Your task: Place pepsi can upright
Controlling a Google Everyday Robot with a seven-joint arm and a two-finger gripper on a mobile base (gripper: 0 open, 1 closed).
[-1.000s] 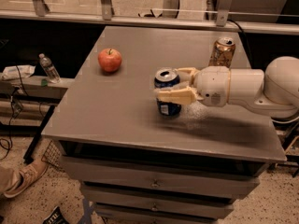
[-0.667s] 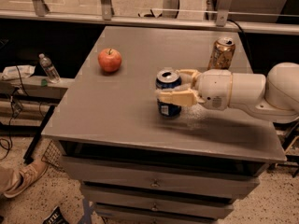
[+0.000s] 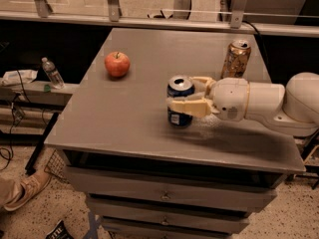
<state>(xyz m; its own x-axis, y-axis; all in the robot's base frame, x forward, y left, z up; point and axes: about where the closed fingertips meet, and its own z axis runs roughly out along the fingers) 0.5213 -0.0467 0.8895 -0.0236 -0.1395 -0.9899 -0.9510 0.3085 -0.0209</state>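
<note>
Extending over the table, the hand is loosening round the upright pepsi can.

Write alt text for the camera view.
The gripper, reaching in from the right edge, has the upright pepsi can in its jaws on the grey table. A red apple sits back left, a gold-brown can back right.

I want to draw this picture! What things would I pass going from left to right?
Water bottle → red apple → pepsi can, with the gripper opening around it → gold-brown can.
</note>
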